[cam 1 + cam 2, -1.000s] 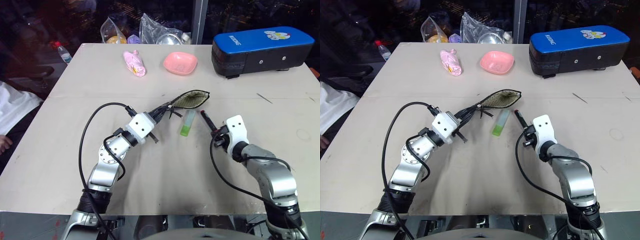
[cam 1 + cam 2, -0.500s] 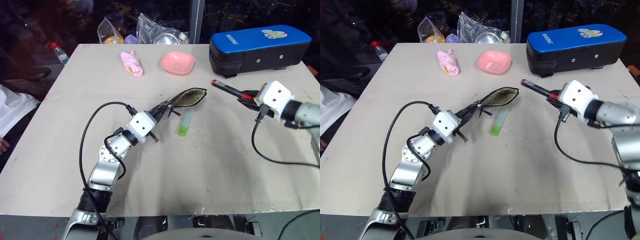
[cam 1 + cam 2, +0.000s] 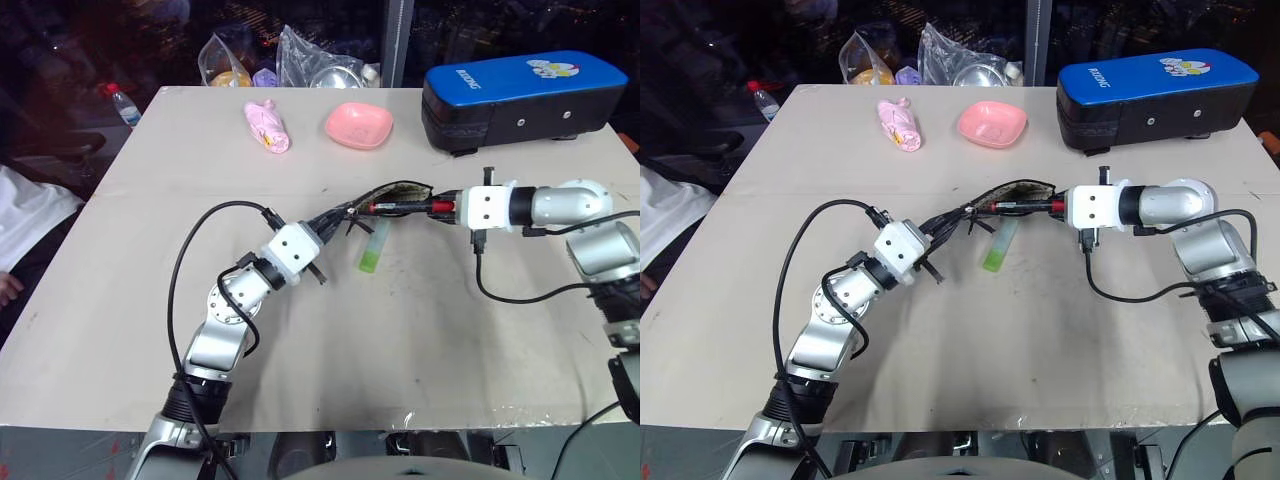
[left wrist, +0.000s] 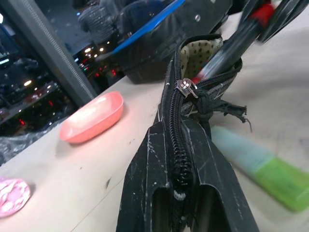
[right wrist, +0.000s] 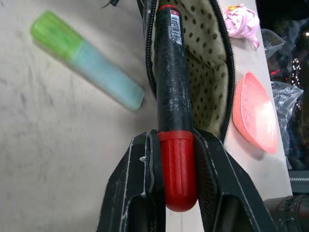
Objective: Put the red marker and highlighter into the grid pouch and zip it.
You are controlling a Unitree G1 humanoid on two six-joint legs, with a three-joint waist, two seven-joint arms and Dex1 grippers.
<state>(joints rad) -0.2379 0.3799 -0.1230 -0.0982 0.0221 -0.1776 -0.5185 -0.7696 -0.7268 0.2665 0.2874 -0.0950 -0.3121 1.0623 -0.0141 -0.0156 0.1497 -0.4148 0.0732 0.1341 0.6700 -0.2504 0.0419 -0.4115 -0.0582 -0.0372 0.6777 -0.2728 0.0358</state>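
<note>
Grid pouch [image 4: 186, 145] mostly hidden behind left gripper [image 4: 178, 205]; its grid lines and label can't be made out, only the zipper edge and dotted lining show. Left fingers pressed together, pinching the pouch's closed end and holding it off the table [image 3: 330, 380] near the middle. Zipper pull [image 4: 185, 87] sits partway along, mouth open beyond it. Highlighter [image 3: 374, 247] lies flat on the table just beside and below the pouch mouth, green end toward the near edge. Right gripper [image 5: 176, 159] pinches the red marker [image 5: 171, 92] by its red cap end, black barrel pointing into the open mouth, far tip still visible. Toward the far edge: pink bowl [image 3: 359, 125], pink wrapped item [image 3: 268, 126], blue-topped case [image 3: 525, 98] at far right corner.
</note>
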